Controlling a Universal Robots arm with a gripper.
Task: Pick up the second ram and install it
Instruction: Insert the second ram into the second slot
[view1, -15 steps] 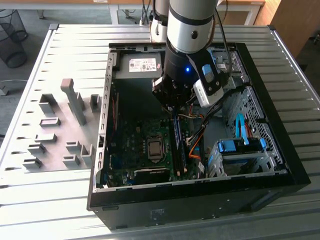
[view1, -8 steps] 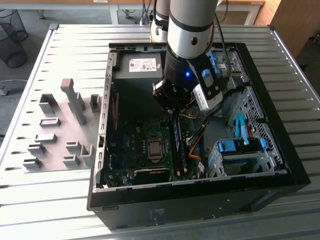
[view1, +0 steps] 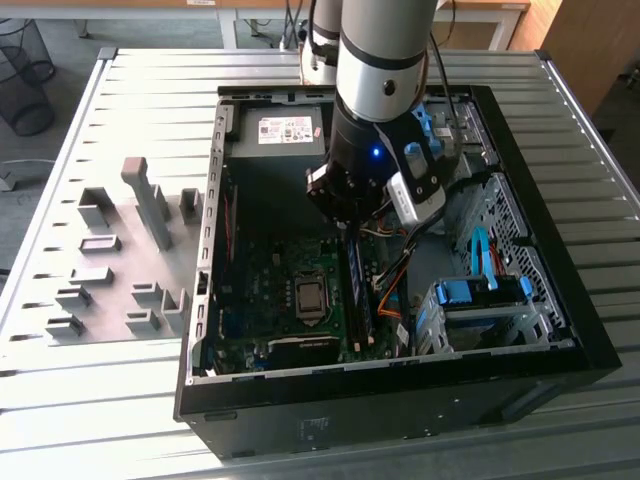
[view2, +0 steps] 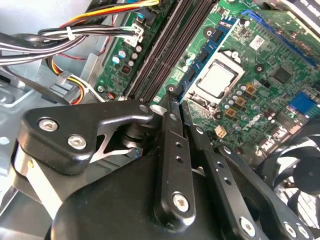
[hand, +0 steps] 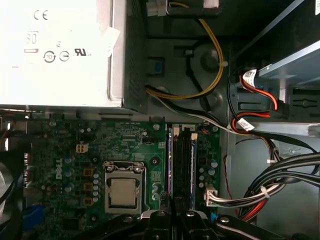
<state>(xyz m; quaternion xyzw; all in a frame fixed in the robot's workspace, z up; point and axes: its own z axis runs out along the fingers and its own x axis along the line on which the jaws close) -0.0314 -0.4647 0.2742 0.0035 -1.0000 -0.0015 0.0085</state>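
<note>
Hand (view2: 176, 107) poised over motherboard (hand: 65, 145) slots (hand: 182, 165), fingers (view2: 172, 150) together, apparently holding ram (hand: 170, 165) edge-on above slot, beside CPU socket (hand: 123, 190), probably to seat it.

- I see a white label (hand: 55, 50) bearing small printed marks on the power supply (hand: 131, 60).
- I see one white printed word (hand: 59, 167) on the green motherboard (hand: 65, 135).
- In the second wrist view, I see a small white sticker (view2: 257, 41) on the motherboard; its print is too small to read.
</note>
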